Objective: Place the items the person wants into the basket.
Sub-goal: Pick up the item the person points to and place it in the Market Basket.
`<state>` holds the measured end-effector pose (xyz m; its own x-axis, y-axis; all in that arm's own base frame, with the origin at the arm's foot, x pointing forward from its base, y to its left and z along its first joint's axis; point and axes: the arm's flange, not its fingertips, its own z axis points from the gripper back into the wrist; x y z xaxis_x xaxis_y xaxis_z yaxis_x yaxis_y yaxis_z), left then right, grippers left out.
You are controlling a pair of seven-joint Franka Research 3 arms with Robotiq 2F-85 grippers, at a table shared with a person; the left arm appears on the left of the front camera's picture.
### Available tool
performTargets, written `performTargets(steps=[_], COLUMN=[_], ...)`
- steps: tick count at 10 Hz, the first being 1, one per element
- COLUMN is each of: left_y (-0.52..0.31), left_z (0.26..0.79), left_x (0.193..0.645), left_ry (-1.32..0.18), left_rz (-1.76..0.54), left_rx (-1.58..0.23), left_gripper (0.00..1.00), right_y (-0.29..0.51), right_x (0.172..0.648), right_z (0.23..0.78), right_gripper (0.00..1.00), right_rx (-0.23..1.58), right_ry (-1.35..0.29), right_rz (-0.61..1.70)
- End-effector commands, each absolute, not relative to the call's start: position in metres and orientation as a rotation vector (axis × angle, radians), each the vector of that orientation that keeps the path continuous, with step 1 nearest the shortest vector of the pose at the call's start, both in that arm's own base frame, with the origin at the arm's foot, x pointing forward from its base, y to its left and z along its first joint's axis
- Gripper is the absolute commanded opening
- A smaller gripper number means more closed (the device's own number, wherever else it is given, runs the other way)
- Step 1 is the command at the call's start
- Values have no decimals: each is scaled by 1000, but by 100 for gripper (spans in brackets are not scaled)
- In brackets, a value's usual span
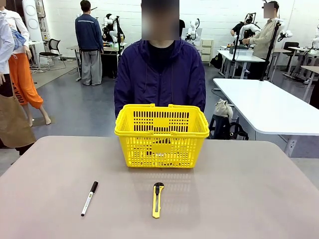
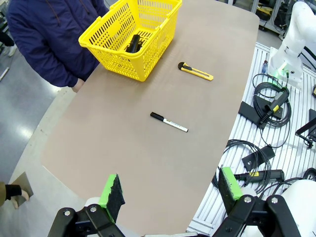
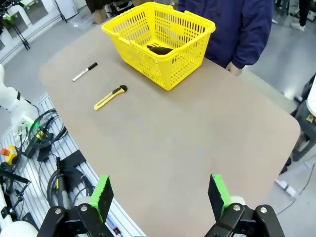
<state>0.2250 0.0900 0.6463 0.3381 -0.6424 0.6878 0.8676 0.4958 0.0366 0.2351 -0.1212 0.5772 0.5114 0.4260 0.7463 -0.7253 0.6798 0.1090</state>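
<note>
The yellow basket (image 1: 162, 149) stands at the far middle of the table, right in front of the person (image 1: 159, 74) in the navy jacket. A black stapler (image 2: 133, 43) lies inside the basket (image 2: 113, 55), and the stapler (image 3: 159, 49) is also on the basket's floor (image 3: 143, 58) in the right wrist view. The tape measure and slim pen are hidden or out of view. My left gripper (image 2: 171, 186) is open, high above the table's near left side. My right gripper (image 3: 160, 193) is open too, above the near right side. Both hold nothing.
A white marker with a black cap (image 1: 89, 197) and a yellow-and-black utility knife (image 1: 157, 199) lie on the brown table (image 1: 239, 189), nearer than the basket. Cables and devices (image 2: 266, 106) lie on the slatted base beside the table. A white table (image 1: 269, 107) stands behind right.
</note>
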Motion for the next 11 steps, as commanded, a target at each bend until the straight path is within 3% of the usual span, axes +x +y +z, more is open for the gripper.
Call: performTargets(steps=[1, 11], left_y=[90, 90], left_z=[648, 648], left_x=[225, 225], left_ry=[-711, -711], left_rz=[-1019, -1019], left_rx=[-383, -383], left_gripper=[100, 100], right_y=[-123, -123], right_x=[236, 236], right_z=[575, 575], right_gripper=[100, 100], right_rx=[424, 424], right_ry=[-738, -738], right_rz=[732, 732])
